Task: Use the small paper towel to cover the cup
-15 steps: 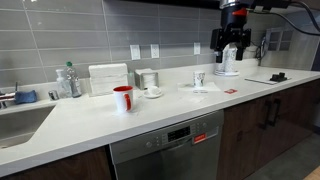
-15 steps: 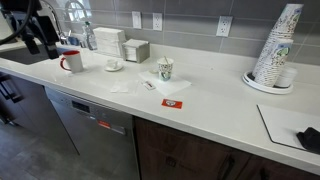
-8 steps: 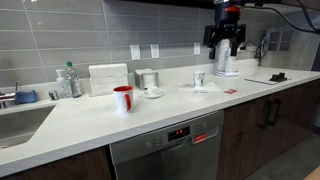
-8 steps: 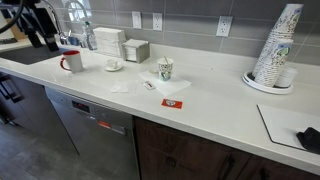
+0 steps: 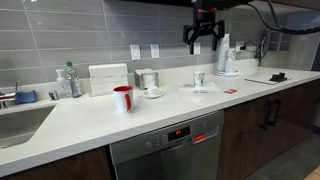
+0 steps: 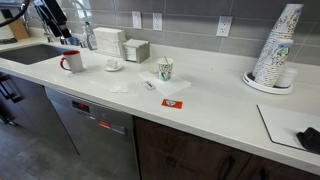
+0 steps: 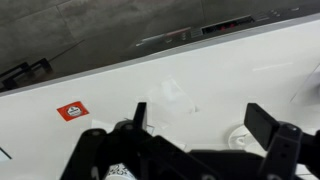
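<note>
Gripper [image 5: 202,42] hangs high over the counter, jaws spread, holding nothing. The small paper towel [image 6: 120,88] lies flat on the countertop [image 6: 220,110], roughly between the red mug [image 6: 70,61] and the cup [image 6: 165,68] (the cup seems to stand on a larger white sheet [image 6: 160,84], wrong one to grab). Step looks like the approach. Descend over the towel, pinch one edge low since it's thin and limp, and lift clear before carrying. Surface is smooth and pale, so white on white gives poor contrast. Office kitchen: grey tile backsplash [image 5: 60,35], dishwasher [image 5: 165,150] under the counter.
</note>
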Robot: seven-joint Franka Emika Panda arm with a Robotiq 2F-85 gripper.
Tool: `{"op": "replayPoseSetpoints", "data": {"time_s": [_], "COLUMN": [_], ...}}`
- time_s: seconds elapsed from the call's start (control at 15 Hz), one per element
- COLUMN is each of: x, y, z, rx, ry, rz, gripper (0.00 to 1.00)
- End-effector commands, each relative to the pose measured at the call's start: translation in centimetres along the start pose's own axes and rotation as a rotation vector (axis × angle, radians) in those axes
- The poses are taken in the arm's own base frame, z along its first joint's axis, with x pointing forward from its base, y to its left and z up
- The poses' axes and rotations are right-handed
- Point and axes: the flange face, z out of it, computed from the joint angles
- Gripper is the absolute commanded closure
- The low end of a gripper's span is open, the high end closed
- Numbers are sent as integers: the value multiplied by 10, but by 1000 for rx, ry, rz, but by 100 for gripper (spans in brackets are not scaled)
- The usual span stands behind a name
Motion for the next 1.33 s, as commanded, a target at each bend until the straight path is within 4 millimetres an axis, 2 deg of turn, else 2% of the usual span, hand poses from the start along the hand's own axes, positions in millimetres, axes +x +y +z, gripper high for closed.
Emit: {"op": "replayPoseSetpoints", "data": {"time_s": [0.0, 0.33, 0.6, 1.07, 1.2, 1.27], "x": [50, 96, 120, 139, 142, 136], "y": [-14, -33, -38, -28, -24, -25], "z": [22, 60, 98, 161, 167, 162], "rx": [-41, -76, -92, -80, -52, -76], "ry": [-28, -37, -93, -205, -236, -204], "rz": [35, 61, 98, 132, 144, 138], "gripper": [0, 0, 0, 0, 0, 0]}}
